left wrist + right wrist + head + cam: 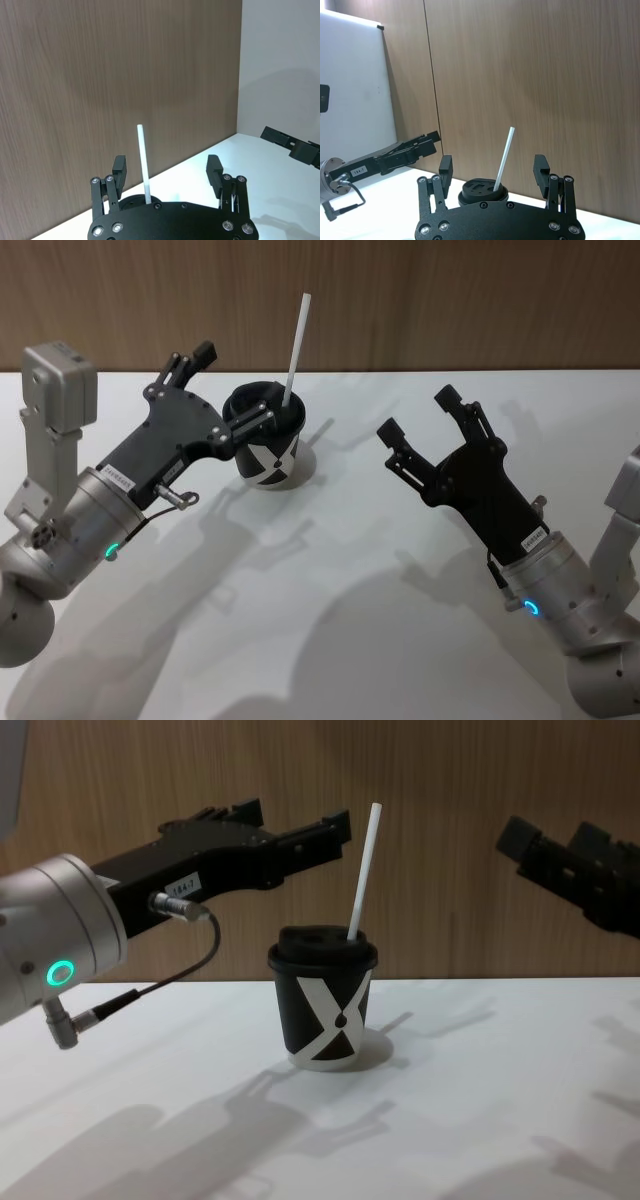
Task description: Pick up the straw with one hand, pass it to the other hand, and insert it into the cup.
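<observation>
The black cup (268, 458) with a white X (325, 1010) stands upright on the table at the back middle. The white straw (296, 345) sticks up through its domed lid (482, 189), leaning slightly right (364, 870). My left gripper (232, 388) hovers above lid height with its fingers open on either side of the straw (144, 160), touching neither straw nor cup. My right gripper (418, 412) hangs open to the right of the cup, well apart from it, with nothing in it.
A white table (330, 620) carries the cup. A wood-panel wall (450, 300) runs close behind it. The left arm's black cable (150, 988) droops beside its wrist.
</observation>
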